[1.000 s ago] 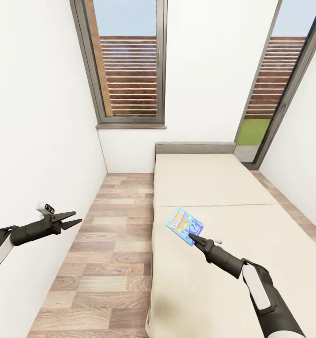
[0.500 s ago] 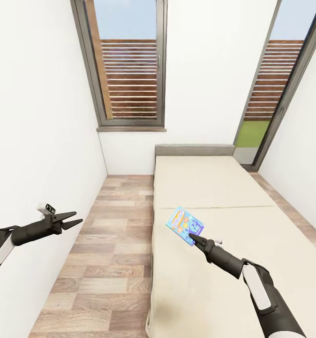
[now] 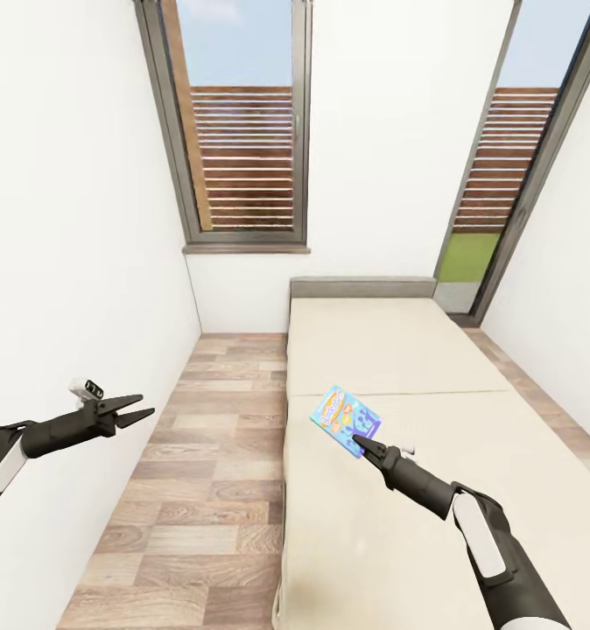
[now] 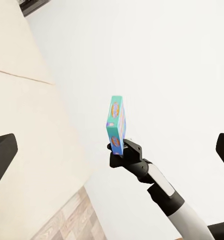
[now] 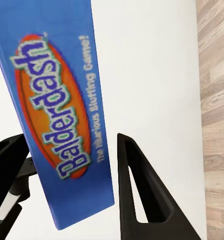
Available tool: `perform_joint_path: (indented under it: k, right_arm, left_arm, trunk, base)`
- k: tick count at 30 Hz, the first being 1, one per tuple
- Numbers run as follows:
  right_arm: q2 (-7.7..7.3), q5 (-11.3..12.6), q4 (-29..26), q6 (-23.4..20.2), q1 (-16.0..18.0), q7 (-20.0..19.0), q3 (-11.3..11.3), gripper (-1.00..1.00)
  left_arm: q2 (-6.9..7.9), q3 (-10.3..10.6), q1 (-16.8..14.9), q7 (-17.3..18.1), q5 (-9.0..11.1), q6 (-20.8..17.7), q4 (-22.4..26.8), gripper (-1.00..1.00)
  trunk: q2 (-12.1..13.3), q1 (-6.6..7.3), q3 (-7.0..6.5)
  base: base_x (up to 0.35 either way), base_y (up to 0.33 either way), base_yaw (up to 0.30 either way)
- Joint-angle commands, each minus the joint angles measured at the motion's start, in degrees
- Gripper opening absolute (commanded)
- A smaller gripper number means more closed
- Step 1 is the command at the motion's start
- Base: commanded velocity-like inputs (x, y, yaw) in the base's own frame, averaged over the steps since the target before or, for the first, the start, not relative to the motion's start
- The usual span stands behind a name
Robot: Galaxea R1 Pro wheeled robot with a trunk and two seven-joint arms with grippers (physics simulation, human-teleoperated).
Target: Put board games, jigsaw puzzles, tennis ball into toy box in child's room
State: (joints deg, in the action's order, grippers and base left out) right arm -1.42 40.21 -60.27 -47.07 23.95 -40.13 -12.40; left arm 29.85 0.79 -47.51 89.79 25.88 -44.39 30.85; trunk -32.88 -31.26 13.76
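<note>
Compared with a second ago, the head camera has tipped up a little, so the windows and bed sit lower in the picture, while both arms and the game box keep their places in the view. On the right, the right gripper [image 3: 361, 444] holds the blue board game [image 3: 345, 420] by its near lower edge, lifted above the cream bed [image 3: 391, 350] near the bed's left side. From the right wrist camera, the blue board game [image 5: 62, 115] stands between the two black fingers [image 5: 136, 195], its orange oval reading "Balderdash" and a line of small white words beside it. Seen from the left wrist camera, the right gripper [image 4: 122, 150] clamps the same board game [image 4: 116, 125], which shows edge-on and upright against the white wall. At the left, the left gripper [image 3: 137, 409] hangs over the wood-plank floor [image 3: 207, 455] with its jaws parted and nothing between them, close to the left wall. Two tall dark-framed windows [image 3: 242, 131] stand in the far walls, showing a slatted brown fence outside, and the low grey headboard [image 3: 362, 288] sits at the far end of the bed.
</note>
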Motion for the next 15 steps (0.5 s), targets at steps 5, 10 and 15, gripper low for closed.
perform_joint_path:
  k: [5, 10, 15]
  right_arm:
    - [-0.02, 0.0, 0.0, -0.3, 0.0, -0.2, -0.1, -1.0]
    - [-0.01, 0.0, 0.0, -0.2, 0.0, -0.2, -0.1, -1.0]
    - [-0.02, 0.0, 0.0, -0.2, 0.0, -0.3, -0.1, -1.0]
  left_arm:
    - [-0.01, 0.1, 0.0, 0.2, 0.1, -0.6, 0.0, 1.0]
    - [0.03, 0.1, 0.0, 0.2, 0.1, -0.6, 0.0, 1.0]
    - [0.0, 0.1, 0.0, 0.2, 0.1, -0.6, 0.0, 1.0]
  trunk:
    - [1.9, 1.08, -1.28]
    - [2.7, 1.52, -2.11]
    - [2.7, 1.52, -2.58]
  base:
    - [0.0, 0.0, 0.0]
    - [0.0, 0.0, 0.0]
    - [0.0, 0.0, 0.0]
